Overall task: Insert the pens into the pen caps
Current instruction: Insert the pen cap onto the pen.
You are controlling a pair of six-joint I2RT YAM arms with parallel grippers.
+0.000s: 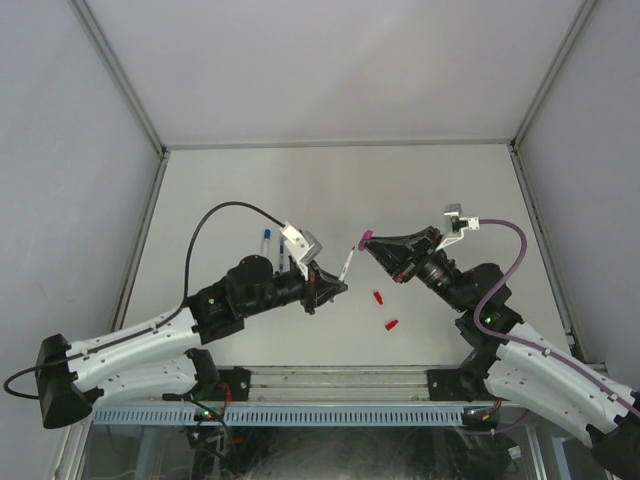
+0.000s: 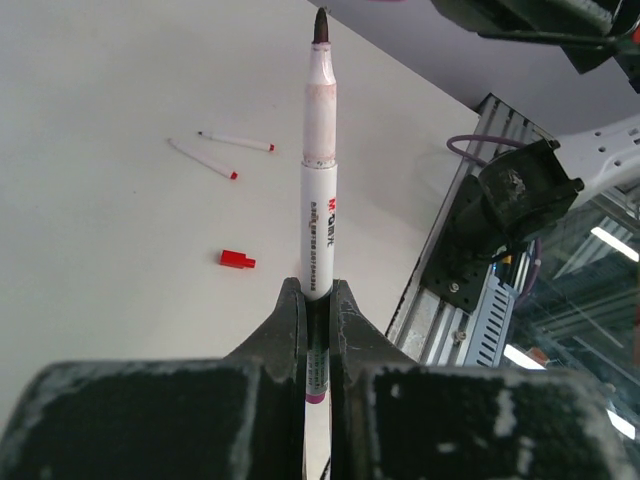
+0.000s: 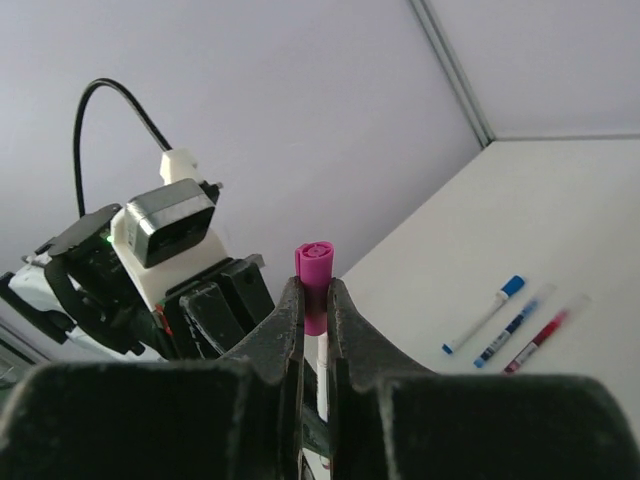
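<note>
The left arm (image 1: 150,345) reaches in from 8 o'clock, left tool (image 1: 336,284) clamped on an uncapped pen (image 1: 346,264) aimed at 1 o'clock; the right tool (image 1: 374,248), angled in from 4 o'clock, pinches a magenta cap (image 1: 365,237) (both above the tabletop (image 1: 250,180)).

A robotics laboratory is indicated: a white table (image 1: 250,190) is enclosed by grey panels (image 1: 330,60); the left arm (image 1: 130,360) and right arm (image 1: 545,365) are bolted to an aluminium rail (image 1: 340,378).

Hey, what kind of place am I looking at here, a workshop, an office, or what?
Most likely a robotics lab test cell: a left arm and right arm bolted to a metal rail, a white table, and plain grey panel walls on three sides.
</note>
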